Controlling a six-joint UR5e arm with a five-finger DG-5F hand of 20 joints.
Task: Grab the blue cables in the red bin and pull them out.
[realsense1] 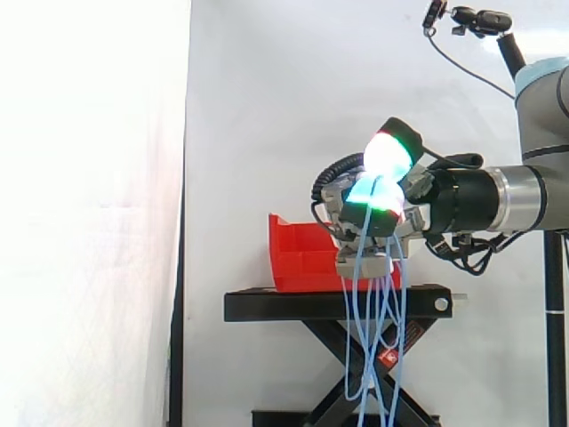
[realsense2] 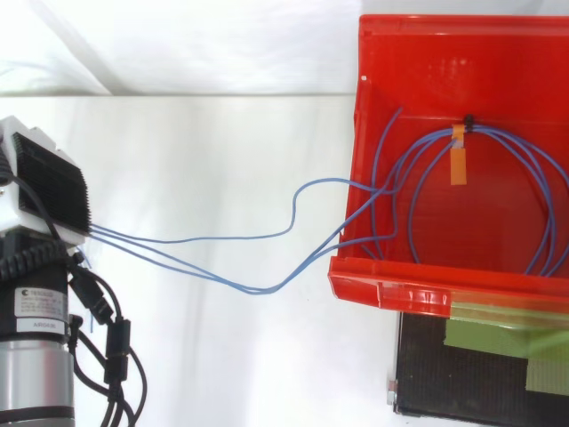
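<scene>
Fingers of the hand (realsense1: 373, 209) are curled round several thin blue cables (realsense1: 364, 329), and its pads glow green and white. It sits in front of the red bin (realsense1: 298, 258), at about the height of the rim. Below the hand the cables hang in long loops past the black stand (realsense1: 338, 307). From above, the hand (realsense2: 44, 187) is far to the left of the red bin (realsense2: 391, 294). The blue cables (realsense2: 267, 238) stretch from it across open space and over the bin's left wall. Part of the coil still lies inside the bin, tied at an orange tag (realsense2: 459, 165).
A white curtain hangs behind everything. The stand's top (realsense2: 444, 374) carries green tape (realsense2: 498, 342) just beside the bin. A small camera on a dark arm (realsense1: 480, 20) sits at the upper right, above the robot arm.
</scene>
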